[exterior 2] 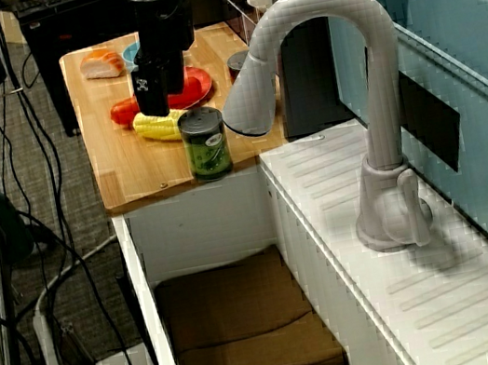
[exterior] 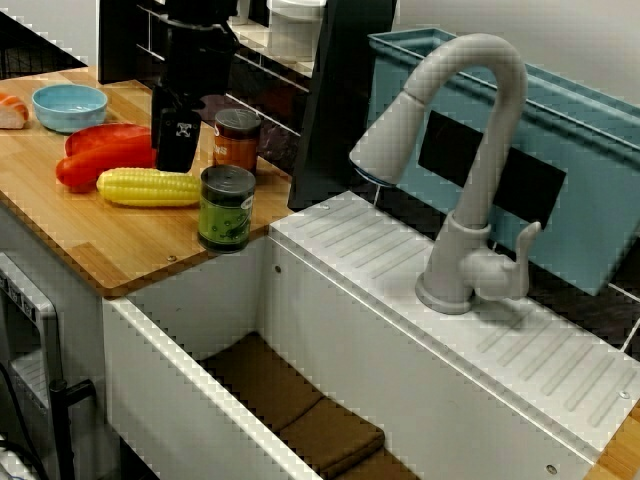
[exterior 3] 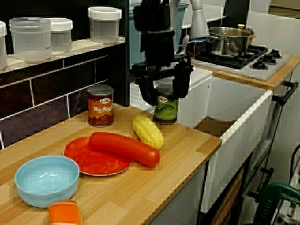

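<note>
1 black gripper [exterior: 177,150] hangs over the wooden counter [exterior: 120,245] in the view over the faucet. Its tip is just above the far end of the yellow corn cob [exterior: 150,187], which lies flat against a long red vegetable [exterior: 100,165]. A green can [exterior: 226,208] stands near the counter's edge beside the corn cob, a bean can [exterior: 237,140] stands just right of the gripper, and a blue bowl [exterior: 68,106] sits well apart at the far end. From here the gripper shows as 1 dark block, so its opening cannot be read. In the view along the sink, the gripper [exterior 2: 150,90] is again directly over the corn cob [exterior 2: 157,127], with the green can in front of both. The grey faucet [exterior 2: 340,80] hides the bean can, and the spread of the jaws stays unclear. The view across the counter alone settles it. The gripper [exterior 3: 164,91] has its 2 fingers [exterior 3: 149,91] spread wide with nothing between them, and it touches nothing. It hovers above the far end of the corn cob [exterior 3: 148,131], apart from it, with the green can showing behind the gap. This view also shows the red plate [exterior 3: 89,164] under the red vegetable, the clear jars [exterior 3: 104,23] on the ledge and a steel pot [exterior 3: 228,40] on the stove.
</note>
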Controlling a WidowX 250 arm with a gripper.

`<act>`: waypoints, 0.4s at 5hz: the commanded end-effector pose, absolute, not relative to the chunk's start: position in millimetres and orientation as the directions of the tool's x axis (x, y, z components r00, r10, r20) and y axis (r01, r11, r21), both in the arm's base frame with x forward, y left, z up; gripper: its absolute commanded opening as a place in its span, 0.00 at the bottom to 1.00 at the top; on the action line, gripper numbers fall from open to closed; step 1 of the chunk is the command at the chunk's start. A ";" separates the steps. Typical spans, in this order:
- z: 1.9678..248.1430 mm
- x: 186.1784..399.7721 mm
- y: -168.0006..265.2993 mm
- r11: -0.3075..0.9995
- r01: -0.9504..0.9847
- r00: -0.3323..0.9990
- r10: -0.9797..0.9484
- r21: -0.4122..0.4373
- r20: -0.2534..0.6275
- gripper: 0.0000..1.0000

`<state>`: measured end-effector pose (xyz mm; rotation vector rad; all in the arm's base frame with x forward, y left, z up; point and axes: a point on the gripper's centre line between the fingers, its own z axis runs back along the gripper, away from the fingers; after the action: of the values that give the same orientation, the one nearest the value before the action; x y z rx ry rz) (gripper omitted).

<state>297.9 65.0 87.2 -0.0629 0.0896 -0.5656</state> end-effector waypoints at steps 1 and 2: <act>107.6 309.2 57.5 0.819 0.566 0.822 -0.569 -0.093 -0.018 1.00; 109.8 310.8 51.8 0.852 0.506 0.859 -0.512 -0.131 -0.009 1.00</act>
<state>304.1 51.6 97.1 -0.1471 0.0829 -0.5271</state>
